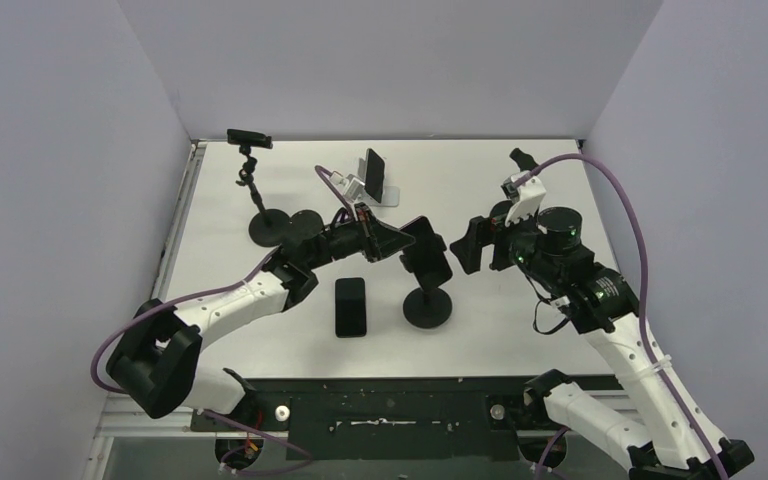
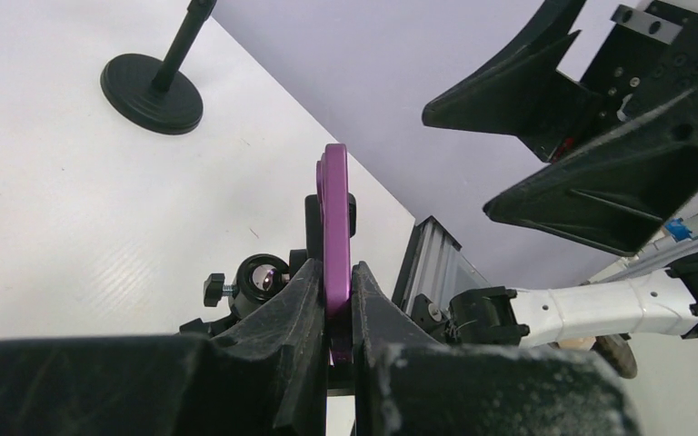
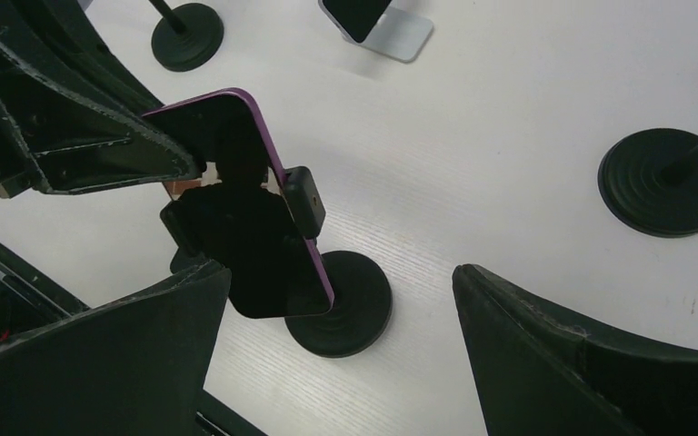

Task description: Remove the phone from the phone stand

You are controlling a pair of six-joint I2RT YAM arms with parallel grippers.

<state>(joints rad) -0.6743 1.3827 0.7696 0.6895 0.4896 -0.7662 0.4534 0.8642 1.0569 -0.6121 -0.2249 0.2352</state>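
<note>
Fig.: purple-cased phone [image 3: 250, 227] at table ctr, seated in the clamp [image 3: 302, 202] of the phone stand [image 3: 344, 307]. The clamp arms sit on both long edges approx mid-length, and the stand's round black base rests on the white table [image 3: 509, 118]. The dark screen faces my R wrist cam and the phone is tilted, not flat. My L gripper [image 2: 334, 313] reaches in from the L. Its fingers [image 2: 295, 318] are pinched onto one end of the phone, one pad on each face, w/ the purple edge standing upright btw them in the L wrist view. My R gripper [image 3: 341, 272] hangs just R of the phone w/ fingers spread wide, touching nothing; phone and stand base show in the gap btw them. Outward from ctr: a 2nd phone [image 1: 350, 306], black, lies flat on the table just L of the stand base. Further back is a white stand [image 1: 388, 192] carrying another dark phone [image 1: 373, 168], near-upright. At back L is a tall black stand [image 1: 263, 228] w/ a bent neck and a holder on top. In the R wrist view, another black disc base [image 3: 659, 186] w/ a pole sits to the R of the phone stand, well apart from it.
</note>
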